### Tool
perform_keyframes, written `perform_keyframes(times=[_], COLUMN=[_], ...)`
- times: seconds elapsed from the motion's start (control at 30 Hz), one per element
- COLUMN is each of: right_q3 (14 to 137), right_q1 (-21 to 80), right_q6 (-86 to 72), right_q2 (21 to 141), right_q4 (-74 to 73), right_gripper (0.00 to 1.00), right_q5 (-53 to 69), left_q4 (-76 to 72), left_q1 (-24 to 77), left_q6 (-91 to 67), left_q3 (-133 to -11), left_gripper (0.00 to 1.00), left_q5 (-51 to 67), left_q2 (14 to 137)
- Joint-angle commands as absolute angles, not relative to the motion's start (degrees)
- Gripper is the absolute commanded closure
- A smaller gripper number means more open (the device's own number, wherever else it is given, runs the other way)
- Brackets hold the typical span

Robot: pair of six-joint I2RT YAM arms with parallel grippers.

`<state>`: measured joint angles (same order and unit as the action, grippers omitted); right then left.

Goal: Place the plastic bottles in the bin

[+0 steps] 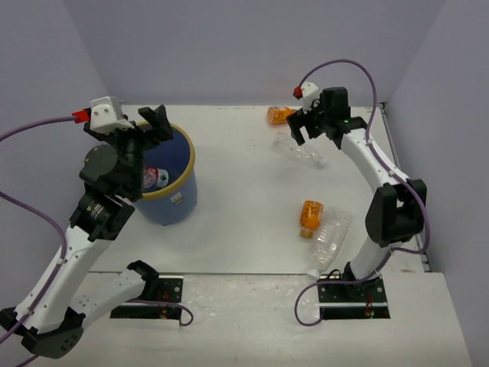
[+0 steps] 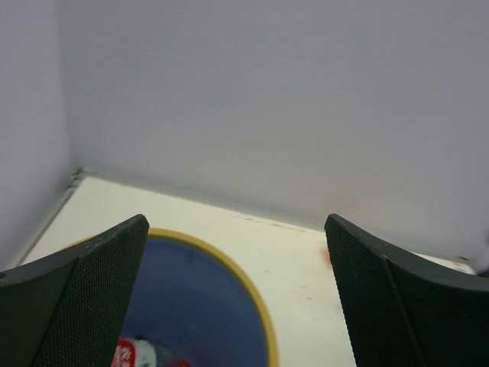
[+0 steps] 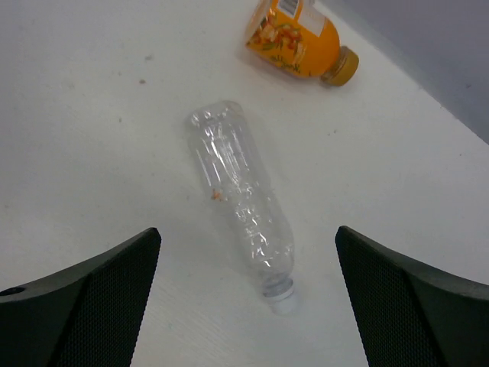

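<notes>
Clear plastic was the main risk. The plain clear bottle (image 3: 241, 202) under the right tool (image 3: 246, 232) lay on its side on the desk (image 3: 92, 115). It was smooth and round (probably light too), so an off-centre pinch could have rolled it or squirted it out sideways. Its body ran roughly along the gap between the fingers, cap end toward the camera, so closing across its width looked workable. Too hard a squeeze might have crumpled it. The right tool was spread wide, holding nothing, hovering above that bottle. A stubby orange bottle (image 3: 298, 38) lay beyond it, apart, toward the far edge, and a sloppy descent could have knocked it.

The left tool (image 2: 235, 222) was released too, jaws wide with nothing between them, poised over the bin (image 2: 256, 298). It sat close to the yellow rim, so a careless retreat could have clipped the rim and shifted the bin.

Bin contents: at least one bottle with a red-and-white label (image 1: 157, 177) low inside. The arm blocked the rest, so any others couldn't be told. Not yet binned: a second orange bottle (image 1: 311, 214) just beside a larger clear bottle (image 1: 328, 241), near the right arm's base.
</notes>
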<state>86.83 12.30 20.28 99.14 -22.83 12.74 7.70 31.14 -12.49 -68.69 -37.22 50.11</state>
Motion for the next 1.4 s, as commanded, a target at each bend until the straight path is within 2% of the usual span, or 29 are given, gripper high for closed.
perform_keyframes(times=[0.0, 0.27, 0.47, 0.6, 0.63, 0.7, 0.73, 0.83, 0.9, 0.93, 0.97, 1.1, 1.2, 1.37], right_q3=[91.4, 98.7, 102.6, 102.3, 102.2, 101.9, 101.7, 101.5, 101.0, 100.4, 99.7, 96.5, 91.6, 87.0], right_q1=[9.9, 8.6, 8.2, 8.3, 8.3, 8.3, 8.3, 8.3, 8.3, 8.3, 8.3, 8.4, 9.1, 13.9], right_q6=[33.0, 32.1, 32.4, 33.4, 33.7, 34.6, 35.1, 36.6, 37.1, 37.3, 37.5, 37.7, 37.3, 37.1], right_q2=[106.9, 118.6, 123.6, 123.5, 123.5, 123.3, 123.2, 123.0, 122.5, 121.6, 120.7, 115.6, 107.3, 97.5], right_q4=[-35.3, -38.5, -41.1, -41.6, -41.8, -42.0, -42.2, -43.9, -44.1, -43.9, -43.7, -41.4, -38.7, -35.2], right_gripper=[0.01, 0.01, 0.02, 0.09, 0.19, 0.48, 0.58, 0.75, 0.92, 0.97, 1.00, 1.00, 1.00, 1.00], right_q5=[10.8, 6.8, 8.6, 13.0, 13.7, 15.7, 16.5, 18.1, 18.8, 19.1, 19.4, 21.9, 26.7, 32.0], left_q4=[4.4, 0.8, -2.5, -4.7, -4.9, -5.0, -5.0, -5.5, -6.0, -5.9, -5.7, -4.6, -4.4, -4.9], left_q1=[30.7, 30.8, 30.8, 30.8, 30.7, 30.7, 30.7, 30.8, 30.8, 30.8, 30.8, 30.8, 30.9, 31.9], left_q6=[-12.6, -15.2, -16.7, -17.2, -17.4, -17.8, -18.1, -18.6, -18.9, -19.0, -19.2, -20.4, -21.2, -22.2], left_q3=[-67.0, -62.7, -61.9, -60.4, -60.4, -60.3, -60.3, -59.8, -59.0, -58.8, -58.8, -59.4, -60.5, -62.1], left_gripper=[0.00, 0.00, 0.00, 0.00, 0.00, 0.00, 0.00, 0.00, 0.00, 0.00, 0.00, 0.00, 0.00, 0.00], left_q5=[-16.7, -7.3, -10.4, -9.8, -9.8, -9.8, -10.2, -11.2, -11.2, -10.7, -10.3, -7.4, -2.1, -0.6], left_q2=[47.2, 50.3, 53.0, 53.0, 53.0, 53.0, 52.9, 52.0, 51.2, 51.1, 51.1, 52.8, 57.0, 62.2])
